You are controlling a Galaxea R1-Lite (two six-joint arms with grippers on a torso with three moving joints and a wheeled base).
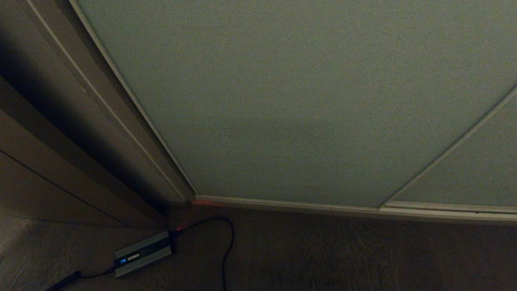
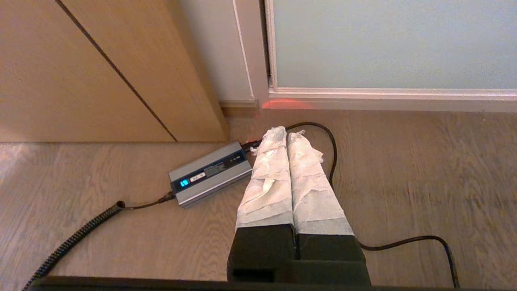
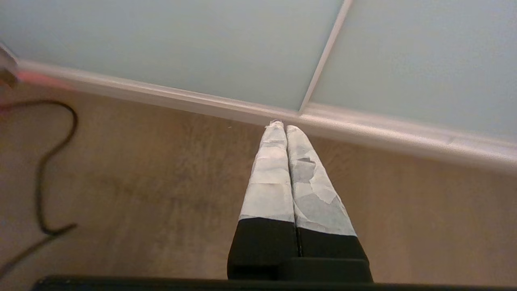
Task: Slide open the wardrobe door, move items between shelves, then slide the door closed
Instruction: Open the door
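Pale grey-green matte panel: the sliding wardrobe door [image 1: 307, 101], edged by a thin cream frame, fills most of my head view and stands closed down to its bottom rail at the floor. A second panel of the same finish [image 1: 472, 169] sits to its right, the two meeting at a narrow cream strip. With both panels across the opening, nothing of the wardrobe's inside shows; shelves and contents are hidden from every view.

Brown wood side panel [image 1: 44, 161]: to the left of the door, running down to the floor.

Wood-grain floor [image 2: 424, 169]: carries a grey metal power adapter [image 2: 210, 173] with a small lit blue display, lying near the door's lower left corner, with a black cable [image 2: 332, 151] looping off it.

My left hand [image 2: 286, 131]: fingers wrapped in white tape, pressed together, holding nothing, poised above the floor with the adapter just beside it.

My right hand [image 3: 281, 126]: same taped fingers, pressed together, empty, pointing at the bottom rail where the two panels meet.
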